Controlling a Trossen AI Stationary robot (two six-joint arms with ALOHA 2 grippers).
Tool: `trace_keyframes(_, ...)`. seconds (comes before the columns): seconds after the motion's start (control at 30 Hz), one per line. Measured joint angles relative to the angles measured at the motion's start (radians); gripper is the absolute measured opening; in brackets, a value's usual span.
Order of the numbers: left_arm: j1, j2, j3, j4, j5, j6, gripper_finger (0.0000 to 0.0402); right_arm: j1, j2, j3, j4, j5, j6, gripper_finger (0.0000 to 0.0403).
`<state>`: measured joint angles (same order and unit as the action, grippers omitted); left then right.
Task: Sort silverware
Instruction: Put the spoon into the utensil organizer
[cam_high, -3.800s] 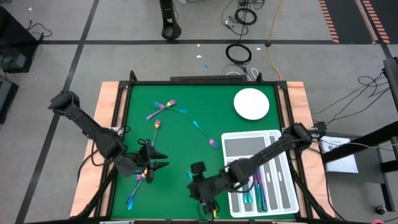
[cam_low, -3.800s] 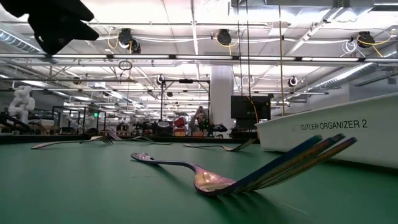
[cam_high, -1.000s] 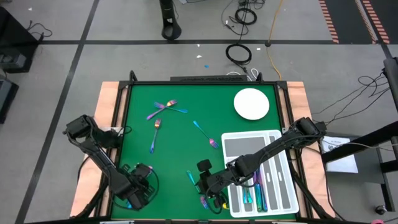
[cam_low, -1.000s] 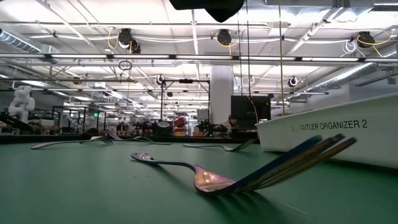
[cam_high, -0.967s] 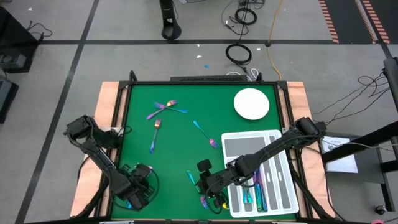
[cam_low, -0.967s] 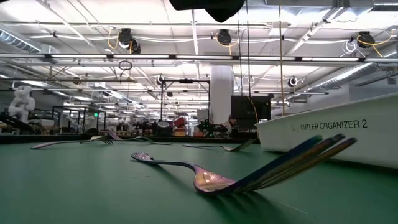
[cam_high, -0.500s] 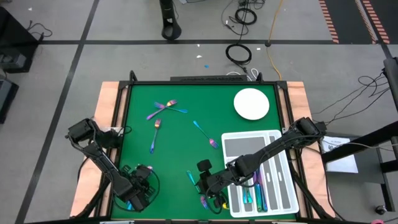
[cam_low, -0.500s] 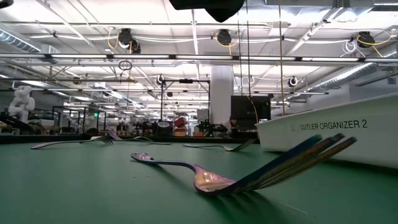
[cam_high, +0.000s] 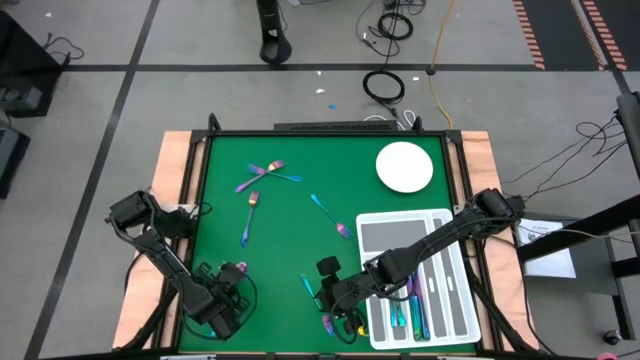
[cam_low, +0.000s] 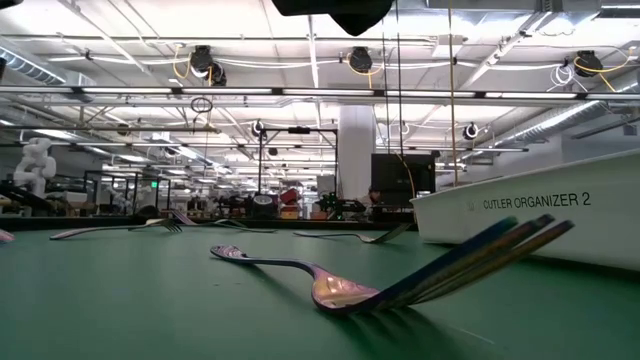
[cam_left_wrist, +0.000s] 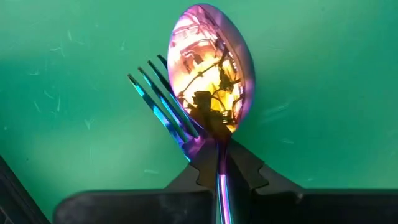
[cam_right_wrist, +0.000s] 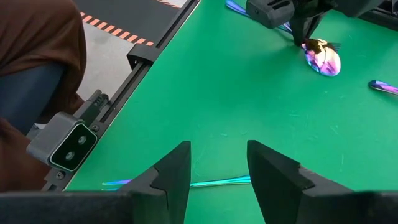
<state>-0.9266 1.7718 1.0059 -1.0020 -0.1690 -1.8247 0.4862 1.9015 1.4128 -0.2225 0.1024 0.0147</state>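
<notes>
**Left arm pulled to the front-left corner, spoon in grip**

Since the earliest frame my left arm has swung back from mid-bench to the front-left corner of the green bench (cam_high: 290, 235). My right arm has shifted only slightly, and my left jaws have only just closed.

My left jaws are clamped on the handle of a rainbow spoon (cam_left_wrist: 211, 68). Its bowl faces the wrist camera, low over the bench. A fork (cam_left_wrist: 163, 102) sits just behind the spoon, tines fanning out beside the bowl. I cannot tell if the fork is also gripped. From my right wrist view the spoon bowl looks to be at or touching the bench.

My right jaws are apart, fingers (cam_right_wrist: 169, 171) well above the bench front just left of the white tray (cam_high: 447, 215). A slim piece (cam_right_wrist: 211, 182) lies crosswise on the bench just ahead of them, not touched.

Several sorted pieces (cam_high: 405, 312) lie in the tray's long slots. Loose forks (cam_high: 250, 215) and a spoon (cam_high: 330, 215) lie mid-bench, well apart from both arms. The white plate (cam_high: 404, 167) sits at the back right. In the low view a single fork lies near the camera. A person's brown sleeve (cam_right_wrist: 37, 62) shows beyond the bench edge.
</notes>
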Motion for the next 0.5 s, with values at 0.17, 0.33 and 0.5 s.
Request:
trace_keyframes(0.17,-0.005,-0.015,0.0,-0.002,0.0,0.0,0.0021,0.0,0.0,0.0,-0.001,0.0,0.0,0.0148)
trace_keyframes(0.33,-0.028,-0.076,0.007,-0.027,-0.064,-0.005,0.0012,0.0,0.0,0.0,-0.011,0.0,0.0,0.0148)
trace_keyframes(0.5,-0.067,-0.147,0.052,-0.122,-0.229,-0.057,0.0011,0.0,0.0,0.0,-0.013,0.0,0.0,0.0148)
